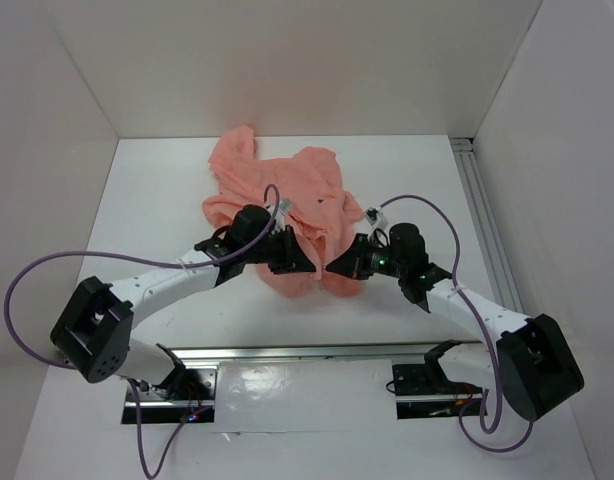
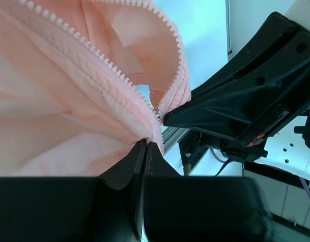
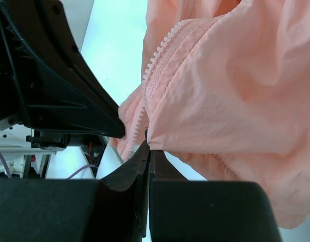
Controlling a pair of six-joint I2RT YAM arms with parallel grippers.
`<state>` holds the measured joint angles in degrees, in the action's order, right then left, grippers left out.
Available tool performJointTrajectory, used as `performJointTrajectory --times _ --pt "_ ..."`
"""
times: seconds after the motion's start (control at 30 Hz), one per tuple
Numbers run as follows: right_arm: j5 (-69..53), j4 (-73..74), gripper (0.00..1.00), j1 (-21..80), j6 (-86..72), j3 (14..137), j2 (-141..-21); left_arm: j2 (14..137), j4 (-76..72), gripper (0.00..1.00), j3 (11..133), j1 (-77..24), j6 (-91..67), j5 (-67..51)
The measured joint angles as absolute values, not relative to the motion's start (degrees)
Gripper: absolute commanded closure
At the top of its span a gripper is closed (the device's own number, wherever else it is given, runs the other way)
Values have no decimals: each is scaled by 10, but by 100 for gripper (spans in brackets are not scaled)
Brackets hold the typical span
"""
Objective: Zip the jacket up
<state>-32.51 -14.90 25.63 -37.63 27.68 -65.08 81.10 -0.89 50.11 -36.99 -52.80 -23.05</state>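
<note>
Two arms converge over the jacket (image 1: 287, 195), which lies crumpled on the white table (image 1: 157, 200), toward the far wall. The left gripper (image 1: 309, 266) and right gripper (image 1: 339, 268) sit almost tip to tip at the near hem. Their bodies cover the fabric there, so the grip cannot be read from above. A purple cable (image 1: 27, 290) loops beside the left arm, and an aluminium rail (image 1: 482, 210) runs along the right edge.

Left wrist view: the left gripper's jaws are pressed together on a thin fold of hem. Two open rows of zipper teeth (image 2: 94, 55) meet at the slider (image 2: 158, 114) just above the fingertips. The right gripper's black body blocks the right half, and the pull tab is too small to make out.

Right wrist view: the right gripper's jaws are closed on the zipper's pull tab. The left gripper's body fills the left side, and the slider is hidden.
</note>
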Motion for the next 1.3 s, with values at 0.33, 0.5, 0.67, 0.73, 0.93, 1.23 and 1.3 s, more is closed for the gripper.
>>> performJointTrajectory --times 0.33,0.5,0.67,0.73,0.93,1.23,1.3 --pt "-360 -147 100 248 -367 284 -651 752 13 100 501 -340 -496 -170" --pt "-383 -143 100 245 -357 306 -651 783 2 100 509 -339 -479 -157" --pt "-383 -141 100 245 -350 313 -651 838 13 100 537 -366 -467 -150" --pt "-383 -140 100 245 -349 313 -651 842 16 100 542 -376 -466 -149" --pt "-376 -139 100 245 -345 313 -651 833 56 100 558 -399 -471 -132" --pt "-355 -132 100 245 -334 313 -651 846 165 100 652 -446 -497 -73" --pt "-351 -128 100 245 -333 313 -651 853 172 100 654 -452 -500 -66"
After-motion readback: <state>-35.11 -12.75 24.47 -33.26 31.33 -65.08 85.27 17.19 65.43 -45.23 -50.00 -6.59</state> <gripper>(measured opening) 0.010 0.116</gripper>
